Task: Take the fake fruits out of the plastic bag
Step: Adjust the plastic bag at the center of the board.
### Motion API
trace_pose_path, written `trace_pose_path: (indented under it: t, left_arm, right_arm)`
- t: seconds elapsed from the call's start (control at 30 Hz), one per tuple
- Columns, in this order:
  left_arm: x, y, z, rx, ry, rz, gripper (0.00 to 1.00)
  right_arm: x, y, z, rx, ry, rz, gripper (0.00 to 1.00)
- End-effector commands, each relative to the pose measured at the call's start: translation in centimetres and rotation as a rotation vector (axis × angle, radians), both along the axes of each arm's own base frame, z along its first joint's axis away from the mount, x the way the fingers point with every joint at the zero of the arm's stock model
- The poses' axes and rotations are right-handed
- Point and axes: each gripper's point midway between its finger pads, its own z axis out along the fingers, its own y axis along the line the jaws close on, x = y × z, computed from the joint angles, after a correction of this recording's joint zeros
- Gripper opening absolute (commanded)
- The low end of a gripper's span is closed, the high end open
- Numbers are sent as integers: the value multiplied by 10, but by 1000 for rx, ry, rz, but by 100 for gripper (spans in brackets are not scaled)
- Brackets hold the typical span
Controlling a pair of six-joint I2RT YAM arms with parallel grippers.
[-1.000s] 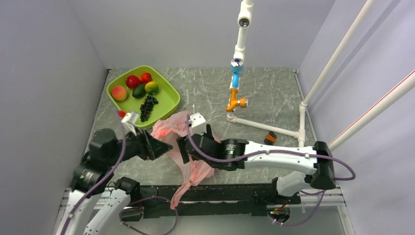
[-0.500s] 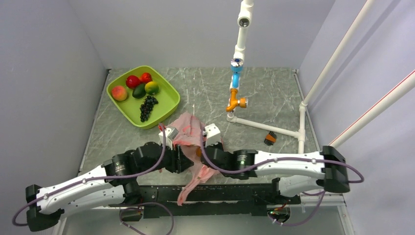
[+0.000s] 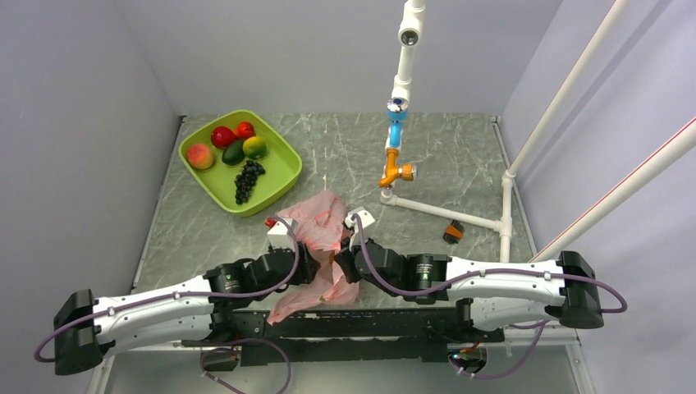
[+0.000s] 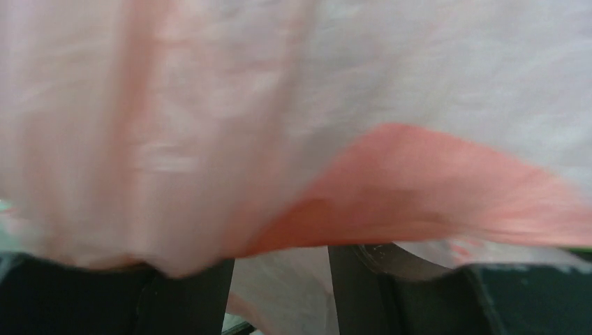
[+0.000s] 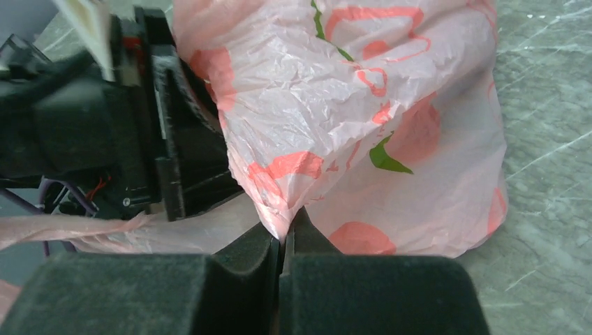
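The plastic bag (image 3: 316,234): my right gripper (image 5: 283,244) pinches it; my left gripper (image 4: 279,269) gapes narrowly round it. Opening step, I judge; next, spread its mouth.

Green tray (image 3: 281,170) of fruit, pipe stand (image 3: 402,72)

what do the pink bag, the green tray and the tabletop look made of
Pink bag: thin plastic film, translucent, faintly glossy; it crinkles finely and pinches flat in the right gripper. Green tray: likely moulded plastic, smooth, even colour, rounded rim. Tabletop: grey marble look with pale veins; stone or laminate, cannot tell.
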Motion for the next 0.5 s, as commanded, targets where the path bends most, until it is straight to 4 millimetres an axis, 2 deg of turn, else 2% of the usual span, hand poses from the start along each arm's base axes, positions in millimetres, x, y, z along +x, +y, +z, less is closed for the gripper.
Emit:
trace_pose_path:
  t: [0.0,0.1,0.2,0.33,0.4,0.47]
  left_arm:
    - [-2,20,-42,37,89,127,52]
    - [-15,31,-73,17,155,141,52]
    - [-24,39,-88,-28,180,134,54]
    - [-28,44,-79,-79,170,123,57]
    - [-30,35,-61,-129,135,63,62]
    - [-32,20,-34,-201,76,-28,69]
  right_arm:
    - [2,0,30,85,-60,18,0]
    - [13,-26,36,69,-132,-20,0]
    - [25,-55,37,93,-173,-38,0]
    - [34,-76,40,177,-174,-13,0]
    - [39,-82,37,166,-157,-29,0]
    - [38,-75,33,135,-126,3,0]
